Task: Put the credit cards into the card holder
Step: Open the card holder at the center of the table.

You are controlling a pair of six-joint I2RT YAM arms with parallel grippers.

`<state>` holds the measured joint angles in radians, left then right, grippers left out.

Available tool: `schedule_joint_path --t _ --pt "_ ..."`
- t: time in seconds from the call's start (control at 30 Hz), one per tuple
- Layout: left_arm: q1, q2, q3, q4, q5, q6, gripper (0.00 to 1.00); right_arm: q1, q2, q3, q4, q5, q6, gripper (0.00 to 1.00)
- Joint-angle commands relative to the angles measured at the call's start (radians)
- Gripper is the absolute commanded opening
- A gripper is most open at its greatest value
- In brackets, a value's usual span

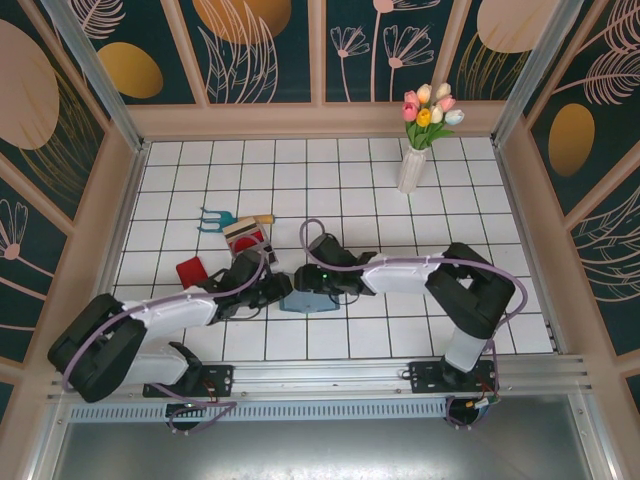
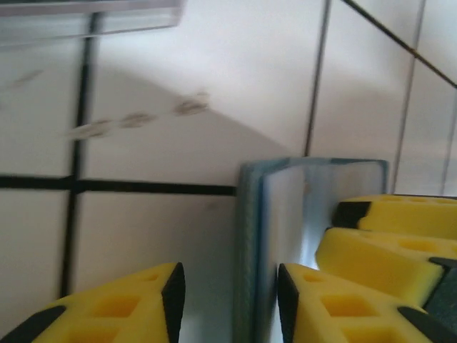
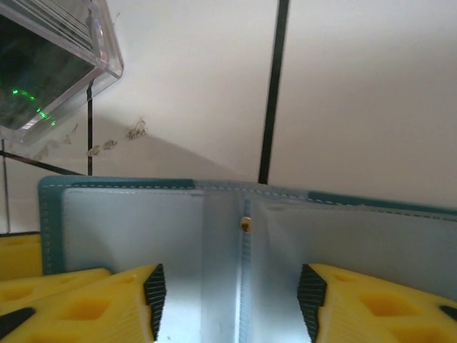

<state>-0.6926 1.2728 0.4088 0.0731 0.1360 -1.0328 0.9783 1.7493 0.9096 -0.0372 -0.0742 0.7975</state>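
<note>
White tiled table (image 1: pixel 420 330) enclosed by teal flower-patterned walls, with a vase of tulips (image 1: pixel 412 168) standing toward its far right corner. Judging by the layout, the task is sitting at an early stage. No card is showing in any slot of the card holder (image 1: pixel 308 301), which is lying toward the near edge of the table, about midway between its left and right edges, with both arms converging on it. The credit cards (image 1: pixel 246 237) are waiting in a clear rack (image 3: pixel 71 50) just beyond the holder toward the left. One red card (image 1: pixel 190 271) is lying flat nearer the left edge. All of them are left to be loaded.

The left gripper (image 2: pixel 228 296) is holding its yellow fingers apart, straddling one edge of the holder; a gap is showing on one side, so nothing is being pinched. The right gripper (image 3: pixel 230 293) is likewise standing spread, its fingers flanking the holder's open inner face without clamping it.

The holder is presenting a teal rim with pale stitching, a pale grey-blue lining, a central fold and a small brass-coloured snap (image 3: pixel 245 224) on that fold. In the left wrist view it is appearing edge-on as a partly opened fold.
</note>
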Motion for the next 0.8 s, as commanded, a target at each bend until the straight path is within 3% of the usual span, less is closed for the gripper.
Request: schedule_joint_path --t 0.0,0.23,0.43,0.6,0.77 --pt "-0.006 -0.134 0.013 -0.193 -0.177 -0.028 0.48 0.063 0.113 0.024 -0.229 0.181 -0.044 0.63" --pt "0.003 -0.417 0.065 -0.519 -0.508 -0.107 0.49 0.178 0.271 0.159 -0.465 0.448 0.012 0.72" --pt "0.057 -0.513 0.151 -0.682 -0.702 -0.096 0.59 0.248 0.369 0.256 -0.569 0.530 0.060 0.77" --pt "0.193 -0.510 0.154 -0.619 -0.625 -0.003 0.62 0.252 0.329 0.285 -0.559 0.511 0.054 0.83" --pt "0.342 -0.423 0.162 -0.468 -0.436 0.091 0.74 0.220 0.124 0.295 -0.452 0.466 -0.019 0.88"
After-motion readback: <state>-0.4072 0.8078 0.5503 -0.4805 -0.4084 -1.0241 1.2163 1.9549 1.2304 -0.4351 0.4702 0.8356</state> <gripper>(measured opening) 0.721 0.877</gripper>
